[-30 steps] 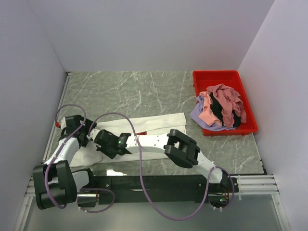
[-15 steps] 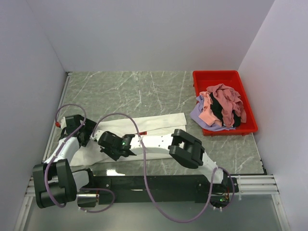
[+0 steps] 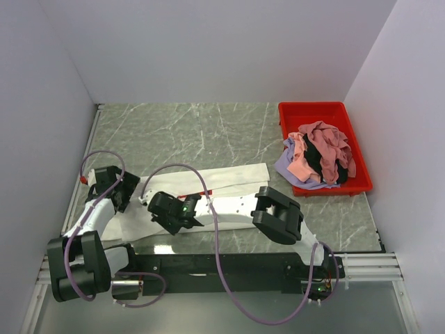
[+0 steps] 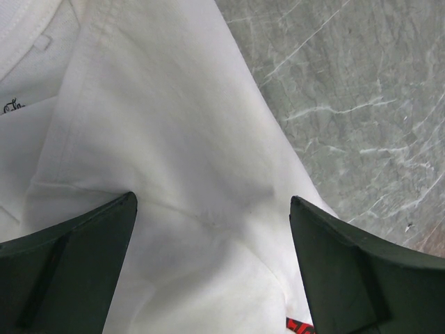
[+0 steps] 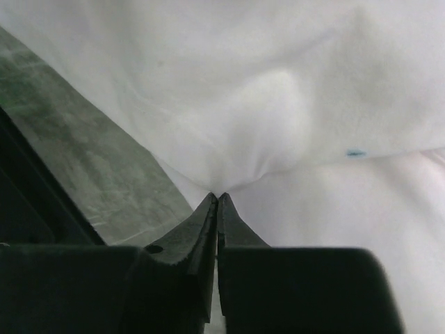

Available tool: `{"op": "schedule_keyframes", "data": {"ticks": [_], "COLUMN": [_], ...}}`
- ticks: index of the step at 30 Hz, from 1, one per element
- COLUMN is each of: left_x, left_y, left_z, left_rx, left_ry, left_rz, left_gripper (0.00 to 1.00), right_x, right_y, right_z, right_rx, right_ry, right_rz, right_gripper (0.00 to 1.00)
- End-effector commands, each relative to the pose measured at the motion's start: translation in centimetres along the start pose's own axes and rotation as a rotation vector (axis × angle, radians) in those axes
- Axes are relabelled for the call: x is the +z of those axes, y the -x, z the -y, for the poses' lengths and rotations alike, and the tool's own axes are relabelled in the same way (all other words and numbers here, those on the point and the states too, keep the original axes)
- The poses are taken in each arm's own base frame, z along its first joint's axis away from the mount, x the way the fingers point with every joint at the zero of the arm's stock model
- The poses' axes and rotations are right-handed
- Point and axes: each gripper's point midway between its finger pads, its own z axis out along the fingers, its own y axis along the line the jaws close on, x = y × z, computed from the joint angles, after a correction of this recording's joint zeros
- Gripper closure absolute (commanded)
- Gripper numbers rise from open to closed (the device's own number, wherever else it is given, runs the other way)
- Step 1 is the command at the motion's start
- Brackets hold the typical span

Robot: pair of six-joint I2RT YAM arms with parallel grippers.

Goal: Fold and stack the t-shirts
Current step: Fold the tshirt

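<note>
The white t-shirt [image 3: 229, 182] lies flat on the surface [image 3: 208, 132], stretching away from the red bin [image 3: 292, 111] where the other tees [image 3: 316, 153] sit heaped. The right end effector [image 5: 217, 197] is clenched on a pucker of its cloth, probably to draw a fold. The left end effector [image 4: 212, 200], farthest from the bin, hangs released above it.

Matt cloth t-shirt [image 4: 160, 139], glossy marbled table [image 4: 361, 90]
</note>
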Motion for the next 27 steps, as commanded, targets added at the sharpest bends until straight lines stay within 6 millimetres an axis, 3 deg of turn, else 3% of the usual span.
{"op": "schedule_keyframes", "data": {"ticks": [1, 2, 4, 8, 9, 11, 14, 16, 17, 19, 20, 22, 23, 27], "left_x": [-0.3, -0.3, -0.5, -1.3, -1.6, -2.4, -3.7, -4.8, -5.2, -5.9, -5.9, -6.1, -6.0, -5.6], "left_y": [-1.6, -1.6, -1.5, -0.6, -0.4, 0.0, 1.0, 1.8, 1.8, 1.9, 1.5, 0.7, -0.3, -3.9], "left_z": [-3.1, -3.1, -2.7, -1.4, -1.0, 0.0, 1.1, 1.9, 1.8, 2.5, 2.6, 3.2, 3.7, 4.5], "left_rx": [0.033, 0.033, 0.024, 0.01, 0.002, -0.004, -0.015, -0.024, -0.025, -0.024, -0.019, -0.025, -0.007, 0.031], "left_ry": [0.113, 0.113, 0.1, 0.065, 0.056, 0.021, -0.006, -0.027, -0.02, -0.058, -0.07, -0.105, -0.129, -0.136], "left_rz": [-0.056, -0.059, -0.055, -0.034, -0.03, -0.023, 0.007, 0.036, 0.036, 0.04, 0.03, -0.003, -0.023, -0.107], "left_gripper": [0.01, 0.01, 0.01, 0.01, 0.01, 0.01, 0.01, 0.01, 0.01, 0.0, 0.0, 0.0, 0.01, 0.0], "right_x": [-2.0, -2.2, -2.6, -4.4, -5.6, -6.7, -9.7, -10.7, -11.6, -12.1, -12.7, -13.1, -13.3, -12.7], "right_y": [1.1, 0.9, 1.1, 2.4, 3.4, 4.0, 5.4, 5.5, 5.3, 4.7, 3.8, 2.8, 1.4, -1.6], "right_z": [-0.2, -0.1, -0.1, 0.8, 1.5, 3.1, 6.7, 8.7, 11.4, 13.9, 16.7, 19.5, 22.2, 26.6], "right_rx": [0.023, 0.027, 0.037, 0.062, 0.082, 0.117, 0.202, 0.251, 0.301, 0.359, 0.41, 0.467, 0.52, 0.652], "right_ry": [-0.005, -0.008, -0.014, -0.063, -0.095, -0.138, -0.197, -0.216, -0.243, -0.249, -0.284, -0.311, -0.341, -0.352], "right_rz": [0.041, 0.035, 0.037, 0.09, 0.129, 0.159, 0.231, 0.249, 0.263, 0.269, 0.272, 0.27, 0.256, 0.215], "right_gripper": [0.91, 0.72, 0.59, 0.45, 0.28, 0.16, 0.14, 0.13, 0.13, 0.13, 0.12, 0.12, 0.12, 0.11]}}
